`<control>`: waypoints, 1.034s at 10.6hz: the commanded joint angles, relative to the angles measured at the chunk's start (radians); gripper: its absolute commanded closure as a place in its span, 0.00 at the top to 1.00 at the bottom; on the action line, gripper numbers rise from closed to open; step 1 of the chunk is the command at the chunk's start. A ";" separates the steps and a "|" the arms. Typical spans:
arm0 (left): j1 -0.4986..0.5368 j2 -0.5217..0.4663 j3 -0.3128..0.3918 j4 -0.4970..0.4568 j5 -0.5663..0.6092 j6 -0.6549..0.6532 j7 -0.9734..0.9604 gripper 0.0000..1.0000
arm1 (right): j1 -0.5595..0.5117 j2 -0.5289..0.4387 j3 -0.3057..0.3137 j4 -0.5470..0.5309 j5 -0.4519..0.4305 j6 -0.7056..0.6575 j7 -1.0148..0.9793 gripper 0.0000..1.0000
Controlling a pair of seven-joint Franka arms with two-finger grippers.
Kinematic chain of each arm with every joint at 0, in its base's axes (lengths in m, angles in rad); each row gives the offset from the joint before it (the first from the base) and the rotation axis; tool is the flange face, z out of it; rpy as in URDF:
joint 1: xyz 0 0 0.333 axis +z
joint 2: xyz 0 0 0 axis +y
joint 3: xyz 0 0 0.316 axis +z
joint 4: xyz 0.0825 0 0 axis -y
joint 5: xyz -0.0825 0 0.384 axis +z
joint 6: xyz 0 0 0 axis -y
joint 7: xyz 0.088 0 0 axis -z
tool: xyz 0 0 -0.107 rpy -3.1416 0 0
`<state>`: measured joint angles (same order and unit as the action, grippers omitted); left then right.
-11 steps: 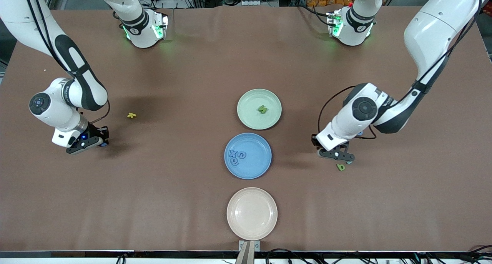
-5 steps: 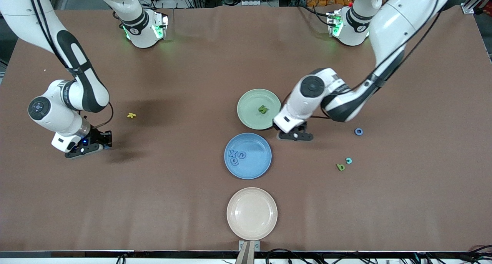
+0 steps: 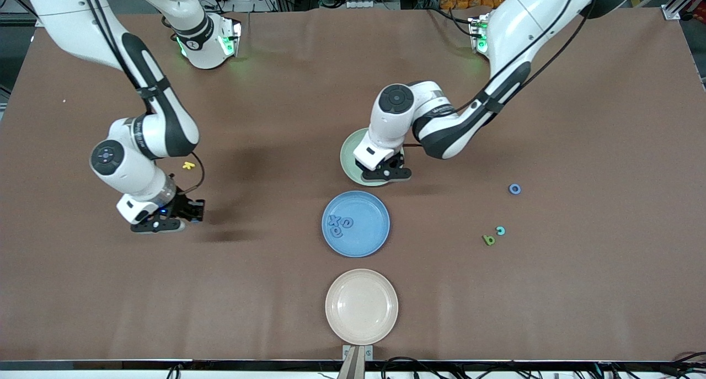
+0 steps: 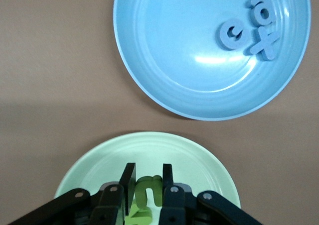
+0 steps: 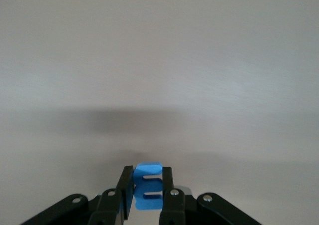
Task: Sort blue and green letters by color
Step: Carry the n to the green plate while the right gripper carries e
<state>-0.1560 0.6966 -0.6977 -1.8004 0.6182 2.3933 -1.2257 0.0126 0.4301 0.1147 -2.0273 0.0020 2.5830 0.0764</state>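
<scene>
From the front view, my left gripper (image 3: 386,174) hangs over the green plate (image 3: 350,159), just above the blue plate (image 3: 356,223). My right gripper (image 3: 160,224) is over bare table toward the right arm's end from the blue plate. Three loose letters (image 3: 499,231) lie toward the left arm's end.

In the left wrist view, my fingers (image 4: 127,182) pinch a green letter (image 4: 147,191) over the green plate. Let go too high and it may bounce out.

In the right wrist view, my fingers (image 5: 126,183) clamp a blue letter (image 5: 148,186); a thin grip could slip in transit.
</scene>
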 commanded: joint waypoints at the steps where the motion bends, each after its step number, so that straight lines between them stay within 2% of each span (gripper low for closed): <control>1: -0.121 0.024 0.090 0.059 -0.025 -0.014 -0.099 0.19 | 0.091 0.059 0.048 0.126 0.061 -0.004 0.179 0.09; 2: -0.123 0.024 0.101 0.068 -0.028 -0.014 -0.097 0.91 | 0.139 0.085 0.048 0.171 0.061 -0.004 0.237 0.09; 3: -0.125 0.021 0.103 0.070 -0.012 -0.014 -0.086 1.00 | 0.177 0.123 0.048 0.229 0.061 -0.003 0.305 0.09; 7: -0.090 -0.025 0.109 0.070 -0.006 -0.040 -0.068 1.00 | 0.309 0.241 0.046 0.386 0.056 0.002 0.433 0.09; 11: 0.035 -0.101 0.103 0.055 -0.012 -0.114 0.318 1.00 | 0.386 0.282 0.048 0.447 0.056 0.009 0.448 0.10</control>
<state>-0.1728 0.6583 -0.5909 -1.7191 0.6178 2.3261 -1.0882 0.3661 0.6781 0.1639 -1.6389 0.0532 2.5924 0.5061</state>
